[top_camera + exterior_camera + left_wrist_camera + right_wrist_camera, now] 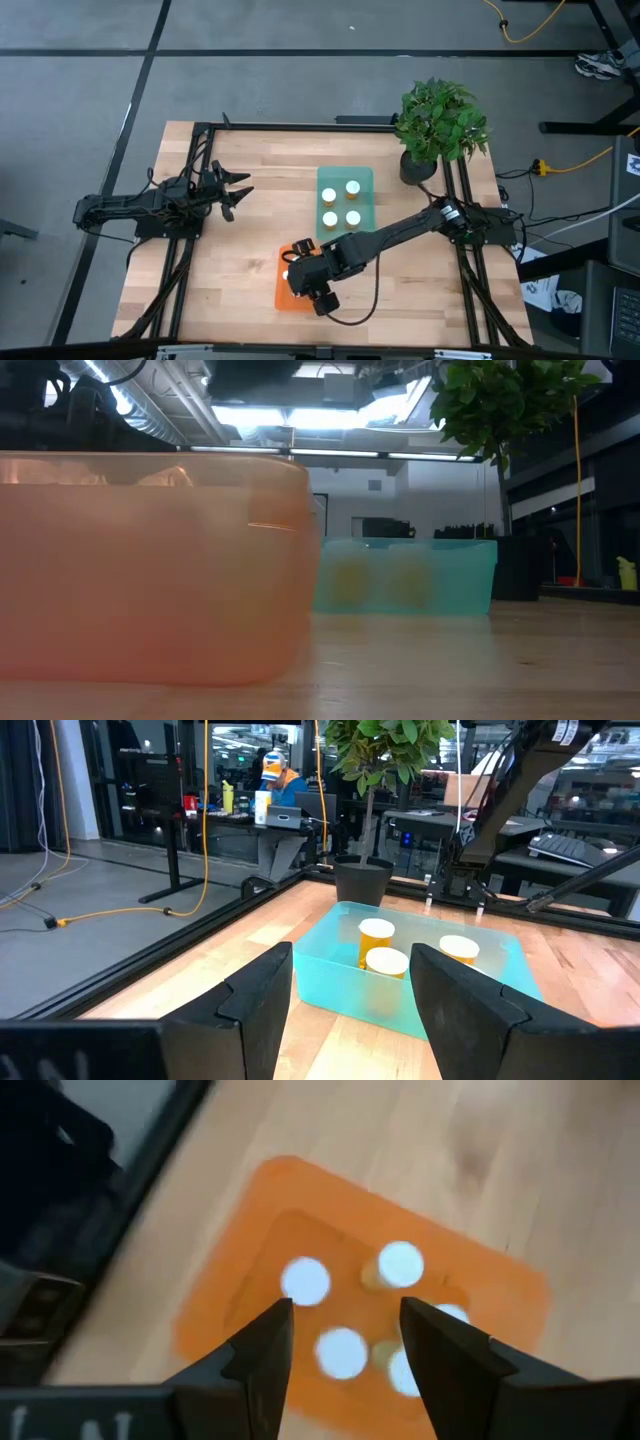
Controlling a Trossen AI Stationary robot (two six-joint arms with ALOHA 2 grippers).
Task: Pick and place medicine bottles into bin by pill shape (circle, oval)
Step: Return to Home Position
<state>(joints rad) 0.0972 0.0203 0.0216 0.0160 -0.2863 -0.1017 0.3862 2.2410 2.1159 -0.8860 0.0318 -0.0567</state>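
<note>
Medicine bottles [342, 1352] fill the orange bin [500, 1290], lower centre, and the teal bin [345, 172] above it. Right gripper [345, 1315] hovers over the orange one, spread and empty; left gripper [355, 960] waits spread, mid-left. Probably light, rigid, slick: pinch across the cap.

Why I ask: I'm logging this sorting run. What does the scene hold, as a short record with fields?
teal bin: middle of table, holds four white-capped bottles
orange bin: near edge of table, at least four white caps showing inside, some partly hidden
loose bottles on table: none seen
right gripper: open, empty, above the orange bin
left gripper: open, empty, over bare wood left of the teal bin
potted plant: far right corner
</note>
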